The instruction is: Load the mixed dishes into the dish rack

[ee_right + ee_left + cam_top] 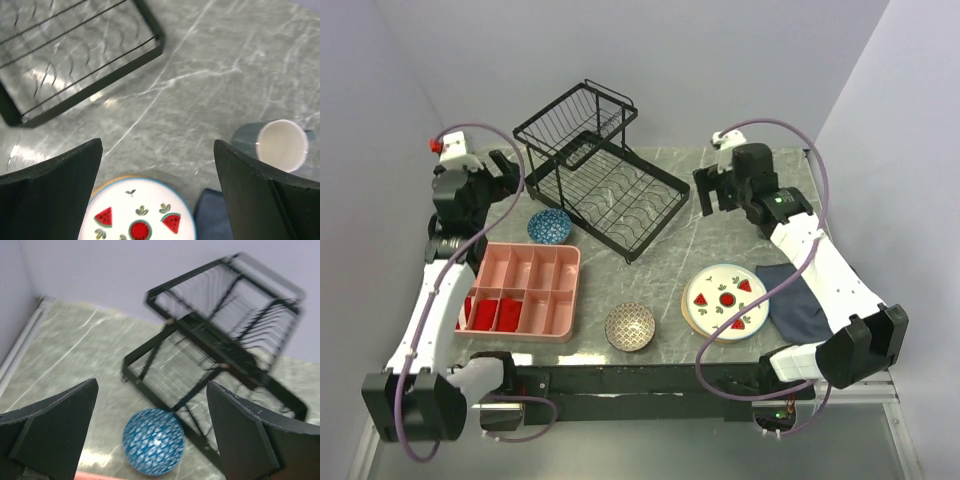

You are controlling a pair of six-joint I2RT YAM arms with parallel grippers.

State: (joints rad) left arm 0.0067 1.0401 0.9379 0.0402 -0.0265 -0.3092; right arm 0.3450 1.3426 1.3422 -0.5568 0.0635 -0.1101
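Two robot arms hover with jaws spread wide and empty above a marble-patterned table, no dish yet loaded into the black wire rack.

The rack [598, 172] stands at the back centre, turned at an angle, its slots bare. The left gripper [506, 168] hangs released beside it, above the blue bowl [549, 226], seemingly lined up to take it. The right gripper [717, 190] is likewise released, behind the watermelon plate [726, 299], which lies on a tan plate whose rim just shows. A brownish bowl [630, 326] waits near the front edge. A pink tray [525, 289], a dark cloth [798, 300] and a mug [278, 144] sit aside. Plain pale walls enclose the table [660, 255].
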